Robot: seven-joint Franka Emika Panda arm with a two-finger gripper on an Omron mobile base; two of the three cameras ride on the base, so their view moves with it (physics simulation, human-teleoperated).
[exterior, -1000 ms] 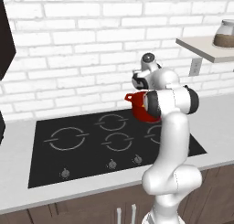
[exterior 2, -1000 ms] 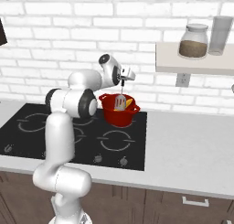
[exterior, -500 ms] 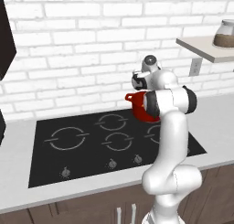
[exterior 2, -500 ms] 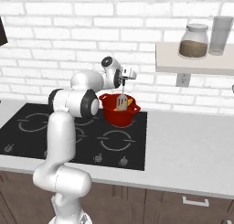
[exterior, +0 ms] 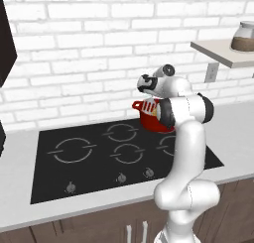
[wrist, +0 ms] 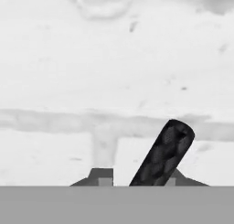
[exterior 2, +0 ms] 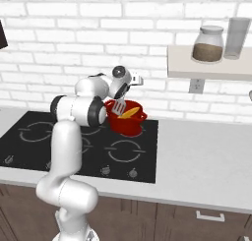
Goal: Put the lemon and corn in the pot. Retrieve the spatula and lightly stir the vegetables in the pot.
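Little has changed: gripper (wrist: pixel 135 181) still pinching the spatula (exterior 2: pixel 118 106) over the pot (exterior 2: pixel 127 123), head slightly shifted.

Even, diffuse light is filling both base views, bright and free of any clear source. The white brick wall (exterior: pixel 74 63) is reading pale and flat. No shadows are sitting under the shelf (exterior 2: pixel 206 68). The black cooktop (exterior: pixel 99 152) is showing no glare. The hand view is looking washed-out and blurry, the wall's mortar lines smearing.
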